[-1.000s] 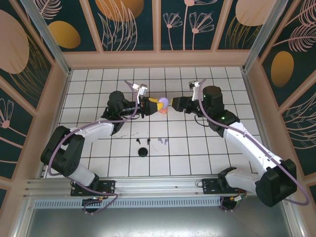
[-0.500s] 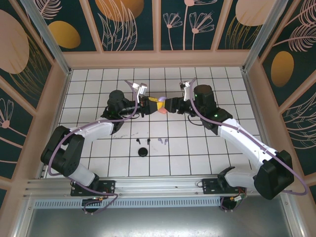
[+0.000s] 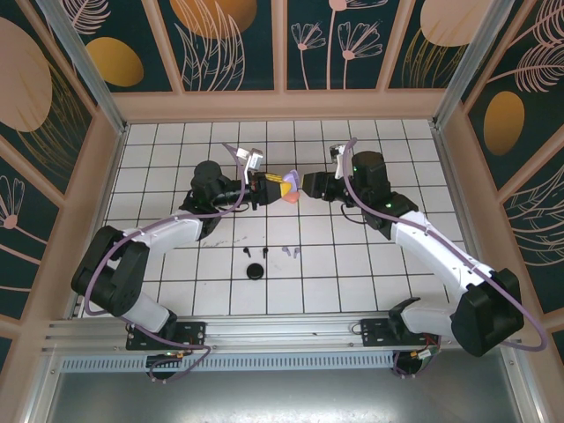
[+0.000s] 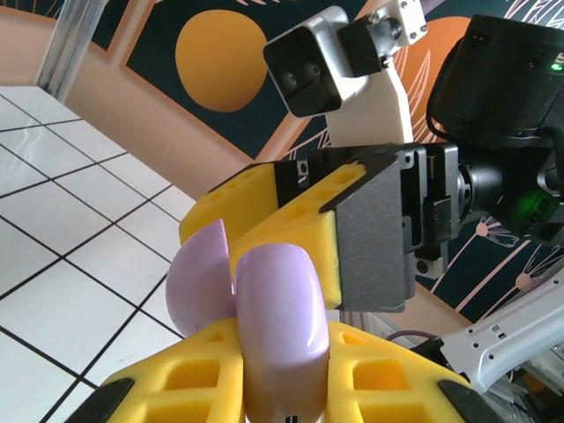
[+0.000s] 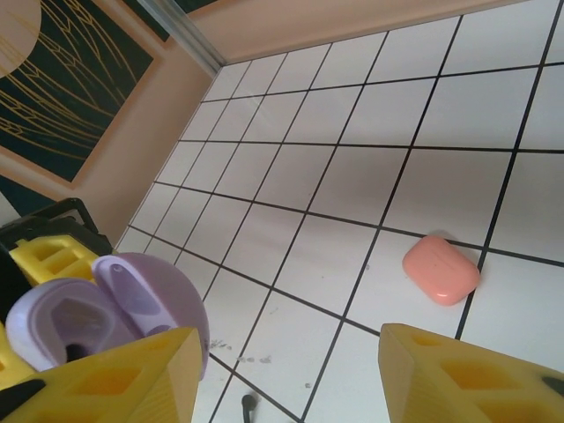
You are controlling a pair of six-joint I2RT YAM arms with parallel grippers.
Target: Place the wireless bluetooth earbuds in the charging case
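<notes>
Right gripper [image 3: 307, 186] has edged left to frame centre, jaws apart; left gripper [image 3: 275, 187] clamps the lilac charging case [image 3: 292, 181]. Approach its lid gently.

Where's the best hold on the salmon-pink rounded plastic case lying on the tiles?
Probably pinch the salmon-pink rounded plastic case across its shorter width, straight down from above: it lies flat and shut on the white tiled table, bare tile around it.

The left arm [image 3: 167, 236] and right arm [image 3: 432, 251] have white link shells and black joint housings, each with a lilac cable [image 3: 159, 227] along it. Their fingers [image 5: 458, 370] are yellow blocks with moulded recesses. The right wrist camera [image 4: 304, 62] is white, black-faced.
</notes>
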